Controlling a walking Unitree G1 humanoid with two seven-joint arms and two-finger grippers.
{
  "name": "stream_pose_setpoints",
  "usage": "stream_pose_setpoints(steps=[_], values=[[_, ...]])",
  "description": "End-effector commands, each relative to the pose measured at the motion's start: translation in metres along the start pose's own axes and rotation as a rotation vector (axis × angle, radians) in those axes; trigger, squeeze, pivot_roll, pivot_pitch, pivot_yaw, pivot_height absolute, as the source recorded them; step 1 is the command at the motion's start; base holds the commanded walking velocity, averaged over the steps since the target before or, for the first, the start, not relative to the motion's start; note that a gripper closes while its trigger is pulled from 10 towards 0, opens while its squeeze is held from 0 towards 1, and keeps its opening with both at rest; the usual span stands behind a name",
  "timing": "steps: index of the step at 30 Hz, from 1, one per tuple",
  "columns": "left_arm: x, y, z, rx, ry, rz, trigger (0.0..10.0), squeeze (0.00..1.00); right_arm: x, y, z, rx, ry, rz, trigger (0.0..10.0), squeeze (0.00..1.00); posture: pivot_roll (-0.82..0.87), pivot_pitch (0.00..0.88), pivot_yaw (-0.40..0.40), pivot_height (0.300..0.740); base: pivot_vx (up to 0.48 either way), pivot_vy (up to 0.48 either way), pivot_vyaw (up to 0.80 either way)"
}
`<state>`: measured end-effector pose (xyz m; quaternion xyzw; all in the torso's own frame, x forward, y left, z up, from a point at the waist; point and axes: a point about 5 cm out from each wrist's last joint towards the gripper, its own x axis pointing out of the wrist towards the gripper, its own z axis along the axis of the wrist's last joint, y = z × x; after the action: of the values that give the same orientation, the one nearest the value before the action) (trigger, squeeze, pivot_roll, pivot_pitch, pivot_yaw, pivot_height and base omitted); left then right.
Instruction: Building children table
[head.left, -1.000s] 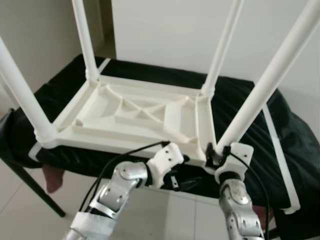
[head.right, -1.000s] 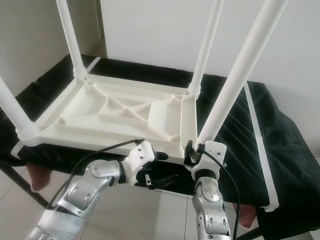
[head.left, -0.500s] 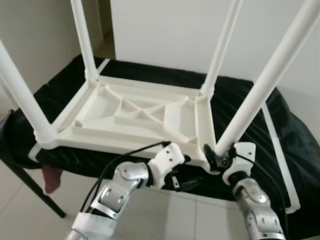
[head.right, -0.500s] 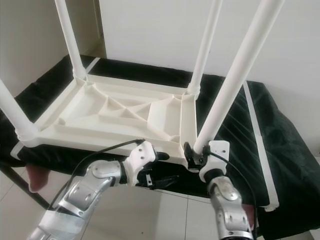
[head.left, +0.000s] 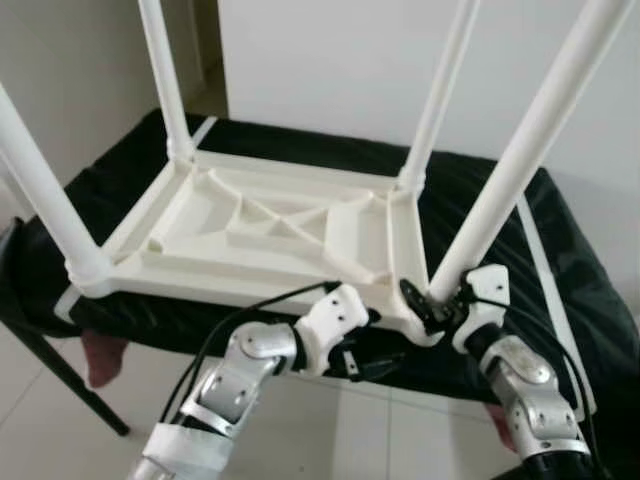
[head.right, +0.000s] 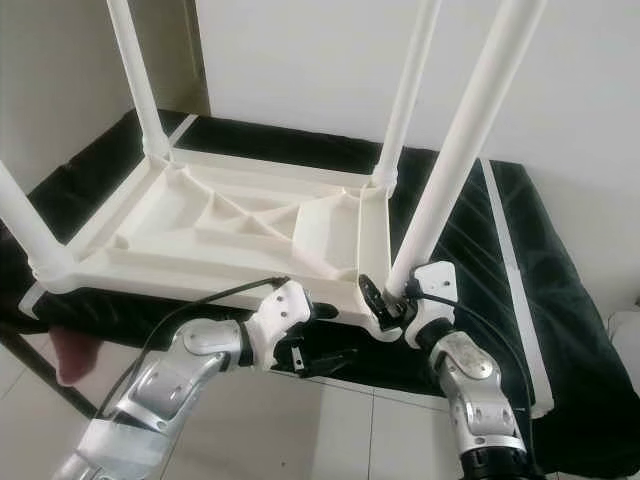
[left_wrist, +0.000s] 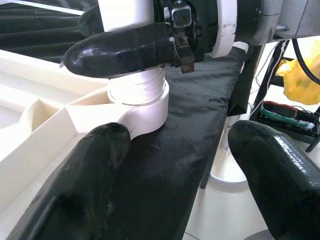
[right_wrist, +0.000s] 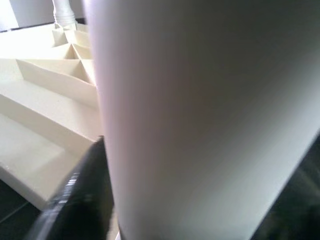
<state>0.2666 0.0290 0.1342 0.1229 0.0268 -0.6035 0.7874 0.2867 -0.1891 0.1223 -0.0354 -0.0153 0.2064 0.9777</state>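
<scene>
Right gripper (head.right: 385, 305) clamping leg (head.right: 455, 150) base at table's (head.right: 230, 225) 5 o'clock corner; left gripper (head.left: 365, 362) gaping wide. Risk: leg cross-threading if twisted tilted.

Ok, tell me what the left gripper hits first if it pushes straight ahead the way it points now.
Probably the black cloth covering the bench; the left gripper points along it. Just beside that line stand the table leg's threaded socket and the right gripper clamped on the leg, though depth is uncertain.
</scene>
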Motion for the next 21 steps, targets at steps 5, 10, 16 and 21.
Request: stream_pose_setpoints(steps=[5,10,16,21], values=[[-0.001,0.004,-0.001,-0.002,0.006,0.061,10.0,0.0,-0.001,0.003,-0.013,0.026,0.055,0.025,0.0,0.0,0.04,0.0,-0.062,0.74,0.0,0.0,0.0],[-0.001,0.004,0.0,0.0,0.005,0.058,10.0,0.0,-0.004,0.005,-0.018,0.039,0.064,0.023,0.0,0.0,0.03,0.0,-0.056,0.74,0.0,0.0,0.0],[0.0,0.004,0.0,0.001,0.004,0.054,10.0,0.0,-0.003,0.005,-0.021,0.052,0.075,-0.037,10.0,0.0,0.03,0.0,-0.055,0.74,0.0,0.0,0.0],[0.0,0.004,0.0,0.003,0.005,0.054,10.0,0.0,-0.002,0.007,-0.023,0.084,0.073,-0.116,10.0,0.0,0.03,0.0,-0.059,0.74,0.0,0.0,0.0]])
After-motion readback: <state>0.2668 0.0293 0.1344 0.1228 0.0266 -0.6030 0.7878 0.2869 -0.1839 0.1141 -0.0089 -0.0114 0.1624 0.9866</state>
